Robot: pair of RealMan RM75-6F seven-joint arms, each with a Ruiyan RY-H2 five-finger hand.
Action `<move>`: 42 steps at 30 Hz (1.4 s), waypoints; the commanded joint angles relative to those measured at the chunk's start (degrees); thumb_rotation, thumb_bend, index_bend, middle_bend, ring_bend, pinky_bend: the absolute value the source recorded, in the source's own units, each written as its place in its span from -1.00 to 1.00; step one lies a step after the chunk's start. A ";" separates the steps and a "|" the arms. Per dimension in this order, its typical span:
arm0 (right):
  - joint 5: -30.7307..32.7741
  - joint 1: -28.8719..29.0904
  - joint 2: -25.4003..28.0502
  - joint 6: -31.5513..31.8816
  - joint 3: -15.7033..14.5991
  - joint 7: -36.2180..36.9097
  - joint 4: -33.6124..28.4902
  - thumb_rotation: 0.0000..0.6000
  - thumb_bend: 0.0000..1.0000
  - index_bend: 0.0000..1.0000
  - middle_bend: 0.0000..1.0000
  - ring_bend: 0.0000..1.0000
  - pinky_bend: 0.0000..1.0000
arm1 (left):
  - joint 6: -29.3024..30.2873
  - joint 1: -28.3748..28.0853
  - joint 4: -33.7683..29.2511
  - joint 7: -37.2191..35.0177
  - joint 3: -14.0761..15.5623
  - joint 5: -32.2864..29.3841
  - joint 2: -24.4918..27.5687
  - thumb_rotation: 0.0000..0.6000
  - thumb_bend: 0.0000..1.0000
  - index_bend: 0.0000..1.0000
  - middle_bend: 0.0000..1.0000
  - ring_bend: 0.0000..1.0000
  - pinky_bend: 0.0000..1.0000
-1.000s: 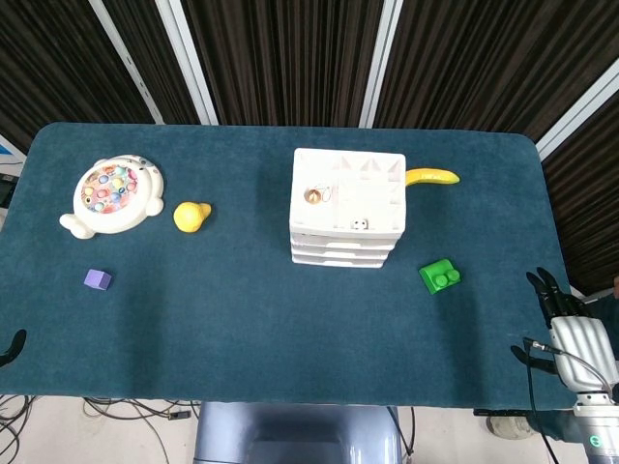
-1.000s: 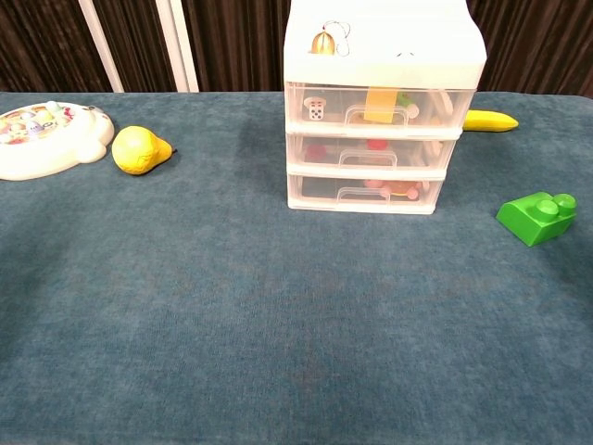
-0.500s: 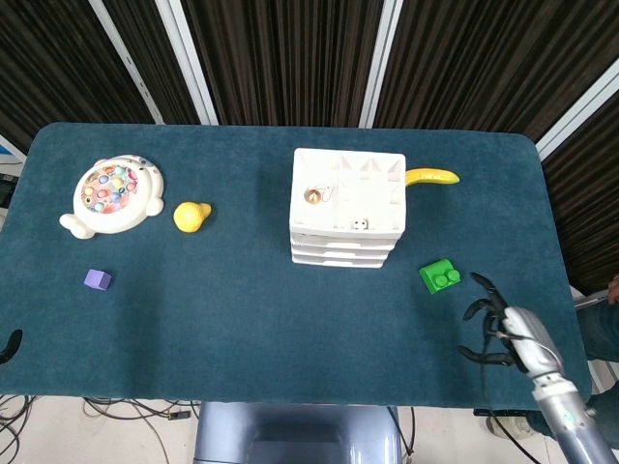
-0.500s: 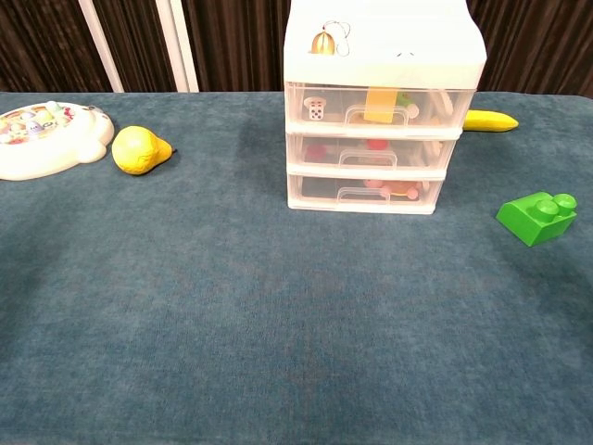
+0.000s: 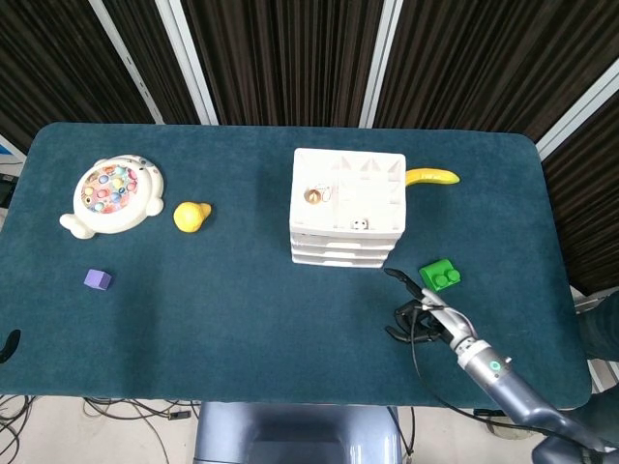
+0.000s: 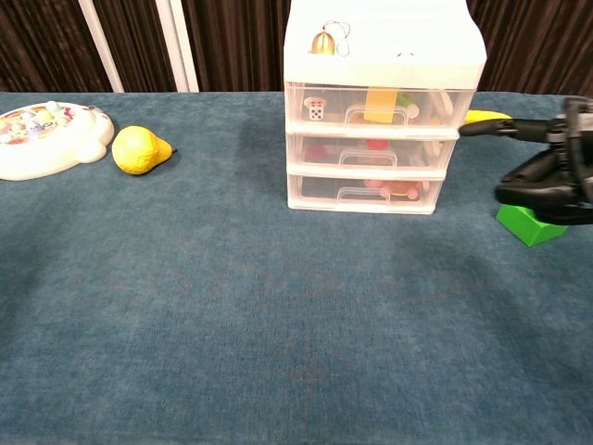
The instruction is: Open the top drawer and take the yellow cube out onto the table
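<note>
The white three-drawer unit (image 5: 348,208) stands mid-table, and its top drawer (image 6: 375,109) is closed. Through the clear front I see the yellow cube (image 6: 380,102) beside a white die (image 6: 316,108). My right hand (image 5: 418,311) hovers over the cloth just right of and in front of the unit, fingers spread, holding nothing. In the chest view the right hand (image 6: 556,171) comes in from the right, with one finger reaching toward the top drawer's right corner. A dark tip at the lower left edge is my left hand (image 5: 9,344); its fingers are out of frame.
A green block (image 5: 440,275) lies right beside the right hand, partly hidden by it in the chest view. A banana (image 5: 432,177) lies behind the unit's right side. Far left are a yellow pear (image 5: 191,216), a fishing-game toy (image 5: 111,196) and a purple cube (image 5: 97,279).
My right hand has swept from the table's right edge leftward to the drawer unit's front right corner and entered the chest view. Nothing else moved.
</note>
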 commanded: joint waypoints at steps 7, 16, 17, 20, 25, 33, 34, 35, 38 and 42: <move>13.85 4.27 -10.12 -1.36 4.39 -13.50 0.53 1.00 -0.19 -0.99 0.71 0.78 0.96 | -0.29 -0.09 0.35 -0.88 -0.26 -0.62 0.31 1.00 -0.40 -0.88 -1.00 -1.00 -1.00; 22.21 4.91 -15.61 1.83 6.70 -20.10 -0.35 1.00 -0.19 -1.00 0.73 0.78 0.96 | -0.48 -0.21 0.41 -0.84 -0.33 -0.79 0.25 1.00 -0.40 -0.88 -1.00 -1.00 -1.00; 22.68 4.90 -15.91 2.08 6.86 -20.58 -0.43 1.00 -0.19 -1.00 0.73 0.78 0.96 | -0.51 -0.22 0.42 -0.79 -0.34 -0.86 0.24 1.00 -0.40 -0.88 -1.00 -1.00 -1.00; 23.62 5.02 -16.65 2.53 7.34 -21.73 -0.36 1.00 -0.19 -1.00 0.73 0.78 0.96 | -0.60 -0.27 0.38 -0.72 -0.37 -0.97 0.23 1.00 -0.40 -0.88 -1.00 -1.00 -1.00; 25.02 5.41 -17.71 2.56 8.59 -22.65 -0.06 1.00 -0.19 -1.00 0.73 0.78 0.96 | -0.66 -0.28 0.34 -0.77 -0.37 -1.03 0.23 1.00 -0.40 -0.88 -1.00 -1.00 -1.00; 26.58 5.61 -19.18 2.12 9.39 -23.55 0.39 1.00 -0.19 -1.00 0.73 0.78 0.96 | -0.67 -0.28 0.25 -0.62 -0.36 -1.10 0.21 1.00 -0.40 -0.88 -1.00 -1.00 -1.00; 26.70 5.55 -19.41 2.20 9.45 -23.62 0.44 1.00 -0.19 -1.00 0.73 0.78 0.96 | -0.69 -0.28 0.24 -0.62 -0.36 -1.12 0.21 1.00 -0.40 -0.88 -1.00 -1.00 -1.00; 26.80 5.52 -19.63 2.24 9.47 -23.74 0.49 1.00 -0.19 -1.00 0.73 0.78 0.96 | -0.71 -0.28 0.23 -0.63 -0.37 -1.17 0.23 1.00 -0.40 -0.88 -1.00 -1.00 -1.00; 27.06 5.35 -20.21 2.40 9.64 -23.92 0.64 1.00 -0.19 -1.00 0.73 0.78 0.96 | -0.69 -0.28 0.25 -0.60 -0.41 -1.25 0.23 1.00 -0.40 -0.88 -1.00 -1.00 -1.00; 27.28 5.36 -20.89 2.43 9.96 -24.37 0.97 1.00 -0.18 -1.00 0.73 0.78 0.96 | -0.69 -0.30 0.28 -0.46 -0.46 -1.38 0.18 1.00 -0.40 -0.88 -1.00 -1.00 -1.00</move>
